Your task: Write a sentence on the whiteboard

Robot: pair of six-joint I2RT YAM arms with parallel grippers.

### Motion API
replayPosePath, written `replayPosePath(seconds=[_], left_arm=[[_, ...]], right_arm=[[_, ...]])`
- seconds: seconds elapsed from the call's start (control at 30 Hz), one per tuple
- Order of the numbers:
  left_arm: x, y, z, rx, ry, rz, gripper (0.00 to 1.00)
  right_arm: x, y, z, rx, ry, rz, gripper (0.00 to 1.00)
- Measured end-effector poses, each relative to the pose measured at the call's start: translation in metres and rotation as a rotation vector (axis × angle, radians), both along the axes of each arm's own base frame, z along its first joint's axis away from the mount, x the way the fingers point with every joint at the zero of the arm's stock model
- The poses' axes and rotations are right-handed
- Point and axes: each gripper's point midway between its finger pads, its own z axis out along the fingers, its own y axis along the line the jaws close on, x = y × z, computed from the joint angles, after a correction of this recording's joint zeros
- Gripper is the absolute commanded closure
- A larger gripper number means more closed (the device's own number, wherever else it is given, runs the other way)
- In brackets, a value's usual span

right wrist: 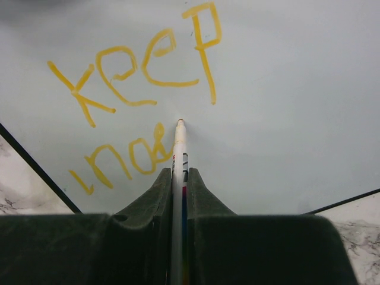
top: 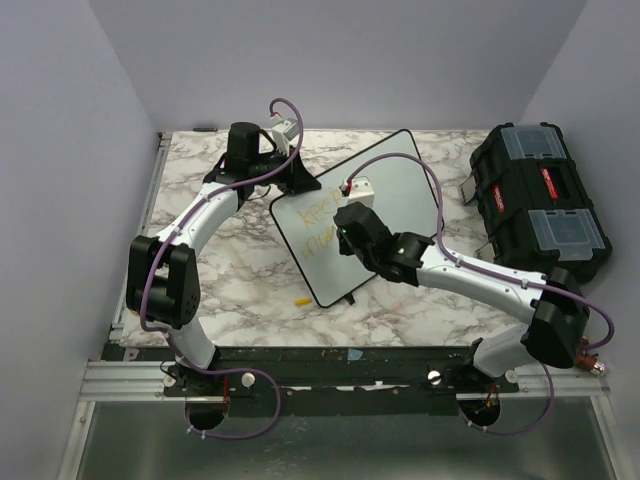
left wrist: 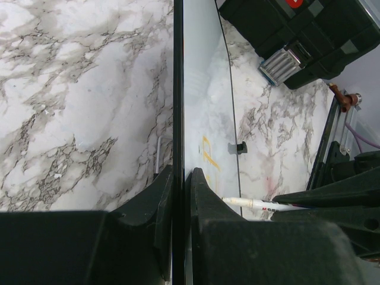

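From above, the left arm reached forward from its base with the elbow bent outward. Its left gripper [top: 292,182] sat at the far left edge of the large glossy white whiteboard with a thin black rim [top: 400,180]. The right arm stretched leftward across the grey-veined white marble table [top: 230,270], and its right gripper [top: 342,238] hung over the board beside the yellow-orange handwritten sentence [top: 322,225]. The board lay skewed near the table's middle. A black plastic toolbox with clear lid panels [top: 540,200] stood at the far right, and a small yellow object [top: 302,300] lay just beside the board's near edge. Pale grey walls [top: 60,150] enclosed the table.

In the left wrist view, the two black fingers pinched the whiteboard's rim, with the board seen edge-on between them.

In the right wrist view, the fingers were pressed onto a thin white marker [right wrist: 178,142]. Its tip touched the board below "keep", beside an unfinished second line.
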Motion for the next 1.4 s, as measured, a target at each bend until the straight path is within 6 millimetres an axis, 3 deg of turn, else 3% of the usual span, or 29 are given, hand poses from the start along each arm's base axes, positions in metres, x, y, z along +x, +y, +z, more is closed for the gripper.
replayPosePath(seconds=[0.4,0.7,1.4], left_arm=[[-0.001,0.000,0.000,-0.002,0.001,-0.003,1.00],[-0.001,0.000,0.001,-0.003,0.000,-0.006,1.00],[-0.001,-0.001,0.001,-0.004,0.000,-0.006,1.00]], right_arm=[[0.005,-0.003,0.007,-0.007,-0.019,-0.007,0.99],[0.002,-0.012,0.040,0.060,-0.072,-0.021,0.99],[0.005,-0.007,0.008,0.002,-0.027,-0.018,0.99]])
